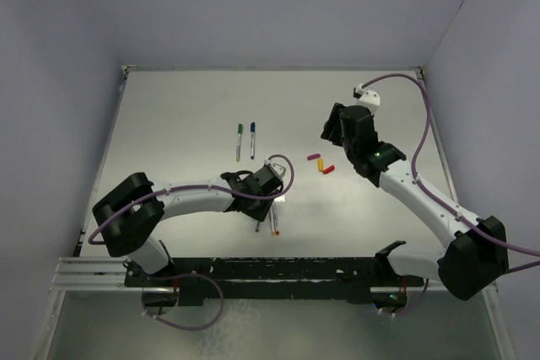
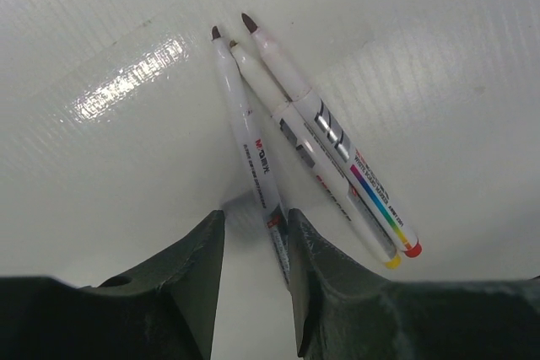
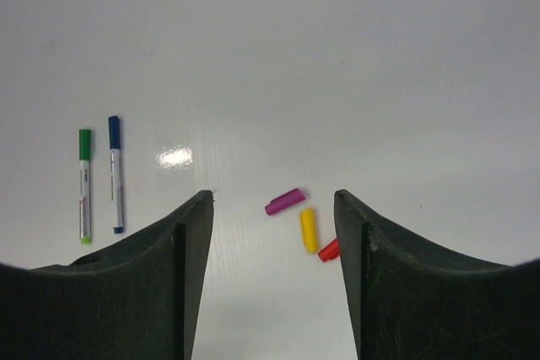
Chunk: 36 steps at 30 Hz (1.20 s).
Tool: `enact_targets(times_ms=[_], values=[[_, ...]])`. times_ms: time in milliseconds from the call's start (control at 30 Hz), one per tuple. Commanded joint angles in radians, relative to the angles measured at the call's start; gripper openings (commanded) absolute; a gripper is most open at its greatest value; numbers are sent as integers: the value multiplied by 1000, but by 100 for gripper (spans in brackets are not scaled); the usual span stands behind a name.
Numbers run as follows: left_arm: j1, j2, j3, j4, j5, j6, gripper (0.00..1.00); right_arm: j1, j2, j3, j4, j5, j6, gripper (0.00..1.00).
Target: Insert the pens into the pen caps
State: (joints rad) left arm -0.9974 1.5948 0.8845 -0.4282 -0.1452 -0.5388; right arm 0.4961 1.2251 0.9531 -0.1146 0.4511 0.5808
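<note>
Table point(image 1: 186, 107): pale grey-white, glossy sheet surface.

Left arm point(image 1: 190, 200) reached across to the table's middle near edge. Right arm point(image 1: 413, 196) extended up the right side, wrist turned toward the centre.

Left gripper point(image 2: 255, 218): jaws parted and low over the table. The rear of one pen lay in the gap, closer to one finger, which did not pinch it. The rear end itself was hidden.

Right gripper point(image 3: 272, 197): jaws wide apart, holding nothing, raised above the table and looking down at the loose caps.

Three uncapped pens point(image 2: 321, 166) lay on the table under the left gripper, fanned from a shared point, dark tips close together. Two lay side by side and touched. One showed a yellow rear end, one a red.

Green-capped pen point(image 3: 84, 185) and blue-capped pen point(image 3: 115, 174) lay side by side, parallel, just apart, further up the table, left of the caps, well clear of both grippers.

Magenta cap point(image 3: 284, 201), yellow cap point(image 3: 309, 229) and red cap point(image 3: 327, 250) lay loose in a small cluster between the two arms. Yellow lay near magenta. Red lay just beside yellow, part hidden by a right finger in the wrist view.
</note>
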Motion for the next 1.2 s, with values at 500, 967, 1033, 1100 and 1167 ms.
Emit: enact_targets(times_ms=[500, 967, 1033, 1100, 1167], values=[[-5, 41, 36, -20, -49, -12, 37, -4, 10, -8, 29, -19, 3, 60], [-4, 72, 22, -68, -67, -51, 31, -5, 16, 2, 26, -11, -8, 60], [-4, 70, 13, -77, -68, -59, 30, -5, 15, 3, 24, -7, -12, 60], [-3, 72, 5, -89, -70, -65, 29, -5, 14, 4, 22, -7, -14, 60], [-3, 72, -7, -93, -73, -74, 27, -6, 13, 4, 21, -4, -17, 60]])
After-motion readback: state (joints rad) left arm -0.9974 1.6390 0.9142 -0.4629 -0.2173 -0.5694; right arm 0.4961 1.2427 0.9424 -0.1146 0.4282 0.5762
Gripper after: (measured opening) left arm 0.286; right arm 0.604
